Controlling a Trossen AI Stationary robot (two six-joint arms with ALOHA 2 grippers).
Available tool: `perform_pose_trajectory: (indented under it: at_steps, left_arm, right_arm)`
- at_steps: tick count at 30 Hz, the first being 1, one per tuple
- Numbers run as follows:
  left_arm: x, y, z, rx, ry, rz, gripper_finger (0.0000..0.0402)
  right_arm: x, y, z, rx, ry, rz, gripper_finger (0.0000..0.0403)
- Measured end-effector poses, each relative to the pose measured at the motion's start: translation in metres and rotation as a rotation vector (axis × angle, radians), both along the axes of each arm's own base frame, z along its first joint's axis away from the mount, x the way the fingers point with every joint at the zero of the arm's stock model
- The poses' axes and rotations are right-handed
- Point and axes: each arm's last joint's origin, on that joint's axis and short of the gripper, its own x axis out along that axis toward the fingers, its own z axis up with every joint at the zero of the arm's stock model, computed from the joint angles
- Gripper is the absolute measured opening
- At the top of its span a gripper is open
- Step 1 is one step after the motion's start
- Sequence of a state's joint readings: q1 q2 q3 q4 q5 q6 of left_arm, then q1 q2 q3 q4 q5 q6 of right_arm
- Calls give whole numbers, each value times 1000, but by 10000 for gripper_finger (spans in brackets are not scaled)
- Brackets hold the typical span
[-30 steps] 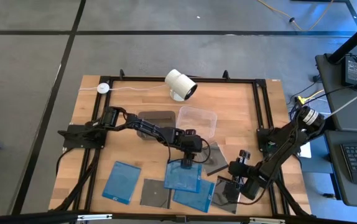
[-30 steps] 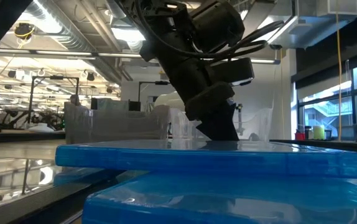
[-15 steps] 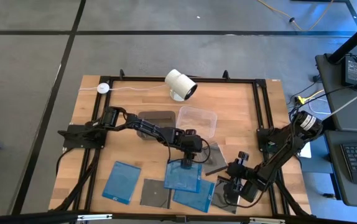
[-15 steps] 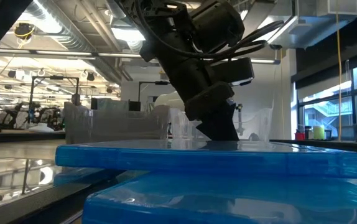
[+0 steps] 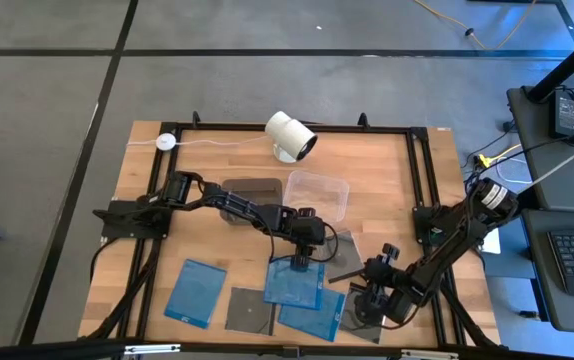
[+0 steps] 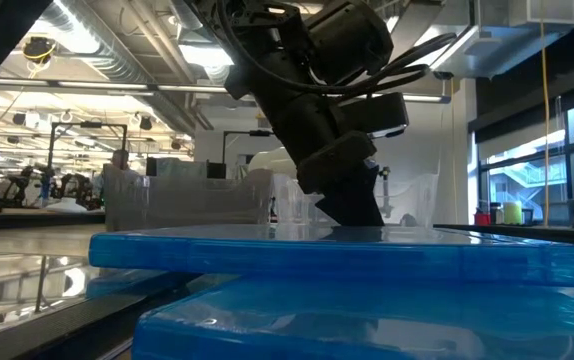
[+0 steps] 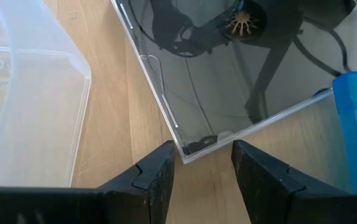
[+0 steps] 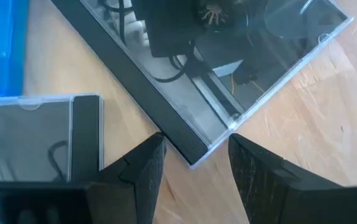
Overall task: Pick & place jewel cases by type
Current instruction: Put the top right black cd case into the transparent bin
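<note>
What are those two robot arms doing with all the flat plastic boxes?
They are sorting jewel cases on a wooden table. The left gripper is down at the corner of a clear dark case beside a tub, jaws open on either side of the corner. The right gripper sits the same way at the opposite corner of the same dark case. Blue cases lie nearby.

Even overhead light fell on the wooden table [image 5: 377, 160], casting only soft shadows beneath the arms. In the low view, ceiling strip lights [image 6: 182, 50] at 11 o'clock glared, the nearest blue jewel case [image 6: 337, 255] lay blurred, and windows [image 6: 527, 160] at 3 o'clock were bright. Clear jewel cases [image 7: 228, 74] mirrored dark reflections in both wrist views.
</note>
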State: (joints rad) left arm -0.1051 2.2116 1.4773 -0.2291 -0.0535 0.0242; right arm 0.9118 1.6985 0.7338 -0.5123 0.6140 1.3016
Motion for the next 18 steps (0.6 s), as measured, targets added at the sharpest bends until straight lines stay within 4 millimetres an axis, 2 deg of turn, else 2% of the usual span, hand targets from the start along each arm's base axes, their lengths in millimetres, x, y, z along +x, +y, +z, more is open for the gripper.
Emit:
perform_pose_trajectory:
  at_steps: [18]
  left_arm:
    - [-1,-3,0,-9,7,-18,158]
  right_arm:
    - [3,-3,0,-27,-21,-14,184]
